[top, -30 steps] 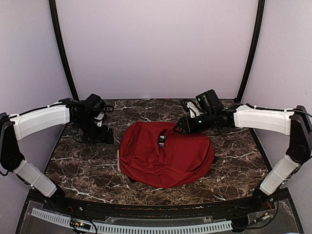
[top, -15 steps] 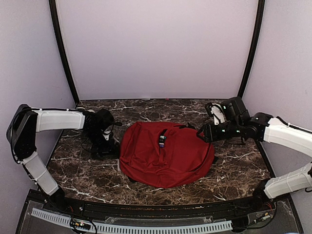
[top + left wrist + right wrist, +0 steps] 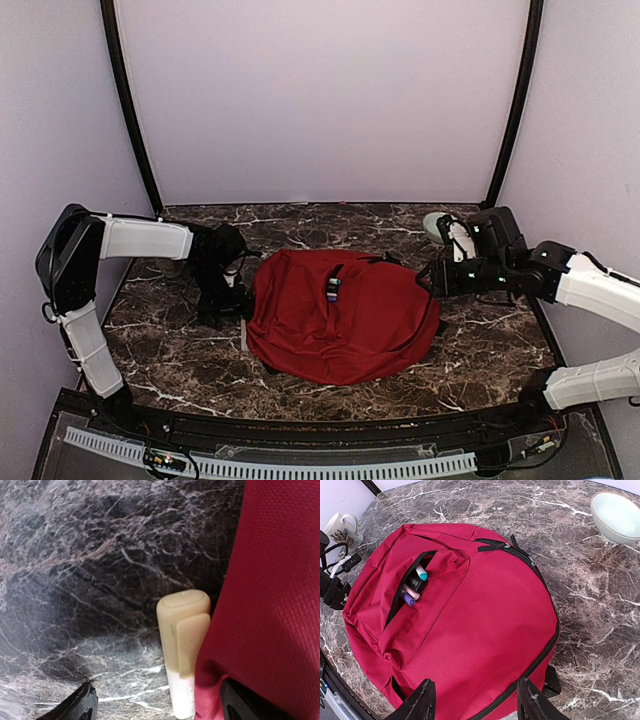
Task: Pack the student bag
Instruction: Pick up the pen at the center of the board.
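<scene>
The student bag (image 3: 340, 315) is a big red backpack lying flat mid-table. Its front pocket (image 3: 412, 587) gapes, with several markers poking out. A marker (image 3: 182, 645) with a beige cap and white barrel lies on the marble against the bag's left edge (image 3: 275, 605). My left gripper (image 3: 160, 707) is open low over that spot, its jaws either side of the marker's white end, the right one at the red fabric. My right gripper (image 3: 476, 700) is open and holds nothing, hovering by the bag's right side (image 3: 435, 275).
A pale bowl (image 3: 617, 515) stands on the marble at the back right, also seen in the top view (image 3: 437, 225). A white patterned mug (image 3: 342, 527) stands at the back left, beyond the left arm. Black cables (image 3: 335, 575) hang near the left gripper.
The left arm has swung in and down to the bag's left edge. The right arm has pulled back from the bag's top to its right side.
</scene>
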Robot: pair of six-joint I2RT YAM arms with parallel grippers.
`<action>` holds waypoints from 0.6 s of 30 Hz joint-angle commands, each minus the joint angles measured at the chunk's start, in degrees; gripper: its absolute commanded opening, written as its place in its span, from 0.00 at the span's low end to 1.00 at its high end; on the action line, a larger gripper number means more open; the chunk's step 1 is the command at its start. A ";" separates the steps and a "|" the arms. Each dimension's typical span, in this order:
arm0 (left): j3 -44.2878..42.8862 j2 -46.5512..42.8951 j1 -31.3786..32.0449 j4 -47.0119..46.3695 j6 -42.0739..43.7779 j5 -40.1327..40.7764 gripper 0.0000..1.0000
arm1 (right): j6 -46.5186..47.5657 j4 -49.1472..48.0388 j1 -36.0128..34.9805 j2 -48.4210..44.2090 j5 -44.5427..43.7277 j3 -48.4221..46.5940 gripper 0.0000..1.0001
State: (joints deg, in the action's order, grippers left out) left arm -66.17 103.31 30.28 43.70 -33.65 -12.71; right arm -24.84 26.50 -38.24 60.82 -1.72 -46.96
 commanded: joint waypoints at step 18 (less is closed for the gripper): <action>-16.35 6.15 1.53 6.32 4.33 9.56 0.97 | -2.51 4.04 0.36 -3.78 -5.01 -2.03 0.56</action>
State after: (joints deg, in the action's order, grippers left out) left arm -82.26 112.09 31.42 45.93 -29.98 -8.91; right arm -25.87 29.23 -38.20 58.46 -4.54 -46.96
